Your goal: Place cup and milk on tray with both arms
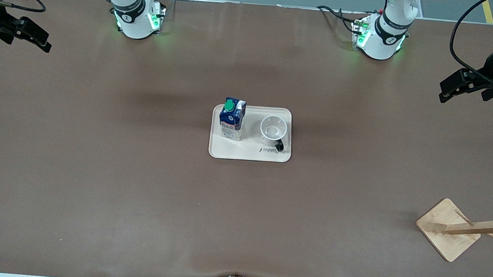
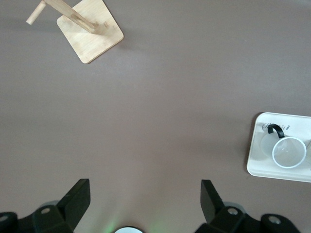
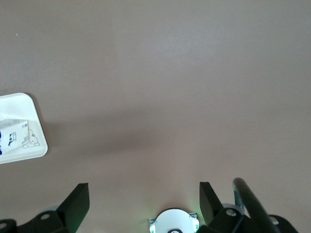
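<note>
A: Quick pass, starting from the right arm's end of the table. The right arm's black two-finger gripper is up in the air over bare brown table mat at that end, well apart from everything. Its wrist view shows its fingers spread apart with nothing between them.

B: Middle?

A: The cream rectangular tray with rounded corners and script lettering sits mid-table. The small dark blue gable-top milk carton with green round cap stands upright on it, on the half toward the right arm's end. The small white mug with black handle stands upright beside it on the same tray, toward the left arm's end, handle turned toward the front camera. The two are close together but apart, as far as I can tell.

B: And the other end?

A: The left arm's black gripper is over bare mat at its own end, fingers wide apart, empty. The wooden peg rack on a square base lies near that end, nearer the front camera, untouched.

B: Progress?

A: I'd call it done. Both items rest on the tray, neither gripper holds anything, and both arms wait clear of it. Nothing looks left, judging from this layout.
</note>
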You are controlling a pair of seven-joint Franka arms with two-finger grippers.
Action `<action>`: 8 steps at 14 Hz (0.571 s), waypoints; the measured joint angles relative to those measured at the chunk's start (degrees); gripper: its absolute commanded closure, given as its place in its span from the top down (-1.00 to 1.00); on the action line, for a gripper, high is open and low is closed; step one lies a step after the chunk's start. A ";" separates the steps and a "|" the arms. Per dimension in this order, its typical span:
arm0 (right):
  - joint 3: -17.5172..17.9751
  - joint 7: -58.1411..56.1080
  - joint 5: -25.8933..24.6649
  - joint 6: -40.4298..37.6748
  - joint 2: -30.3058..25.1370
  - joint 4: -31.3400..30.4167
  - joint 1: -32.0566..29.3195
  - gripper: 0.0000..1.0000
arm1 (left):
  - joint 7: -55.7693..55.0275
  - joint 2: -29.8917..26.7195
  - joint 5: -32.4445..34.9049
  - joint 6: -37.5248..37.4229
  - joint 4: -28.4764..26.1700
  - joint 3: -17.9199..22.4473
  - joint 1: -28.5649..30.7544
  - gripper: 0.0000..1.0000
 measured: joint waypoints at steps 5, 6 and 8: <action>-0.09 -0.74 0.00 1.59 1.63 1.28 -0.06 1.00 | 0.07 2.28 0.14 1.80 0.06 -0.08 -0.03 1.00; -0.09 -2.38 0.00 1.82 1.89 1.43 -0.07 1.00 | 0.07 2.67 0.14 2.07 0.21 -0.12 -0.06 1.00; -0.12 -6.34 0.00 2.50 2.19 1.57 -0.17 1.00 | 0.06 3.01 0.15 2.25 1.11 -0.13 -0.06 1.00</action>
